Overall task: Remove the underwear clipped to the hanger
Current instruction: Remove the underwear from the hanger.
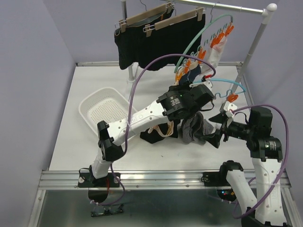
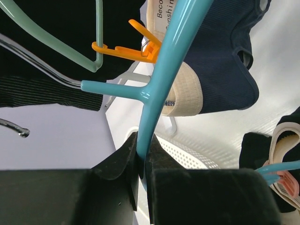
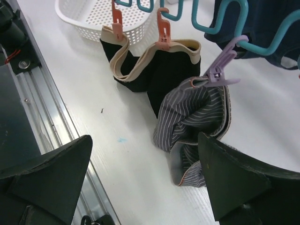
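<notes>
My left pincer [image 2: 142, 154] is pressed together on the bar of the blue hanger [image 2: 161, 79], holding it up over the table [image 3: 70, 84]; my right pincer [image 3: 145, 164] is spread wide and grips nothing, hanging just to the right of the grey-striped underwear [image 3: 187, 117]; that piece is not yet freed, its waistband pinched in a purple clip [image 3: 220, 70] on the hanger's wavy lower rail while its bulk hangs above the table; beside it the black underwear [image 3: 154, 70] hangs from two pink clips [image 3: 163, 33], and a navy piece [image 2: 220, 56] dangles from the green hanger on the rack; the white basket [image 3: 89, 18] stands behind them. As I judge it, the step in hand is to take the striped piece, so I should bring my right fingers in around the bunched cloth just below the purple clip, not low on the slack folds, since a pull from there would only stretch the fabric; I want cloth alone between the fingers, neither the clip nor the rail; then a pull down and away from the clip's mouth, while my left keeps the hanger steady against it; if the left grip slides on the smooth bar, the hanger will swing and the pull will be wasted; I should also keep clear of the black piece, which hangs touching the striped one.
</notes>
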You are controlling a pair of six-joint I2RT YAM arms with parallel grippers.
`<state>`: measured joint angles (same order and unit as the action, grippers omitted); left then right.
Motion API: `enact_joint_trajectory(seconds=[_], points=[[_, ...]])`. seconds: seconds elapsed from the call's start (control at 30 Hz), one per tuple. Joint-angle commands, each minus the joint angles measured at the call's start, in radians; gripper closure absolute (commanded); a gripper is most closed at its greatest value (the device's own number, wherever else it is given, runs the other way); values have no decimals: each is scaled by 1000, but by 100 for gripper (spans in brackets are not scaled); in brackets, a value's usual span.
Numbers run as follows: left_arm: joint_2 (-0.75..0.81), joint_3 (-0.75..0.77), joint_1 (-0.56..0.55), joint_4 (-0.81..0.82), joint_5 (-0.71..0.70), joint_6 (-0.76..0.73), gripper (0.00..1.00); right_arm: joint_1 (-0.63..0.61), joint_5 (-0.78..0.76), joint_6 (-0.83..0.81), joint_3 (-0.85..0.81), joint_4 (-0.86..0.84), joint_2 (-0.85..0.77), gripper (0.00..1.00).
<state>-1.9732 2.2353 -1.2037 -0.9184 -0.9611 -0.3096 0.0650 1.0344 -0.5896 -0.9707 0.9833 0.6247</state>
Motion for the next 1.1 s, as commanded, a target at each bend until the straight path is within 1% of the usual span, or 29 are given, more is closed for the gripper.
enact_joint_trajectory(seconds=[0.0, 0.13, 0.2, 0.23, 0.3, 0.33, 0.43, 0.47, 0.53, 0.67, 0.8, 0.87, 0.93, 0.97, 1.07], points=[[16, 96, 15, -5, -36, 101, 100, -4, -60, 148, -6, -109, 29, 2], [5, 121, 18, -23, -25, 130, 100, -4, -132, 288, -34, -182, 36, 3], [2, 124, 23, -31, -22, 136, 100, -4, -129, 359, -51, -235, 58, 3], [-1, 127, 21, -34, -25, 141, 100, -4, -119, 420, -65, -244, 72, 4], [-3, 138, 21, -45, -21, 155, 100, -4, -108, 488, -89, -285, 99, 7], [-6, 142, 21, -49, -22, 162, 100, -4, -128, 531, -92, -302, 115, 7], [-6, 152, 23, -62, -11, 179, 100, -4, -160, 588, -80, -377, 121, 8], [-7, 158, 23, -65, -10, 181, 100, -4, -162, 643, -71, -399, 122, 9], [-12, 165, 21, -68, -4, 185, 100, -5, -172, 692, -63, -439, 122, 11], [-24, 182, 26, -68, 10, 191, 100, -5, -261, 724, -49, -494, 118, 15], [-36, 193, 33, -68, 28, 193, 100, -11, -267, 752, -25, -531, 118, 17], [-38, 195, 36, -66, 28, 193, 100, -27, -295, 752, -7, -531, 124, 18], [-39, 199, 39, -65, 33, 196, 100, -62, -313, 751, 13, -529, 135, 19], [-39, 204, 39, -65, 33, 195, 100, -108, -335, 752, 16, -529, 141, 19], [-41, 213, 43, -63, 33, 196, 100, -186, -394, 745, 12, -517, 179, 20]])
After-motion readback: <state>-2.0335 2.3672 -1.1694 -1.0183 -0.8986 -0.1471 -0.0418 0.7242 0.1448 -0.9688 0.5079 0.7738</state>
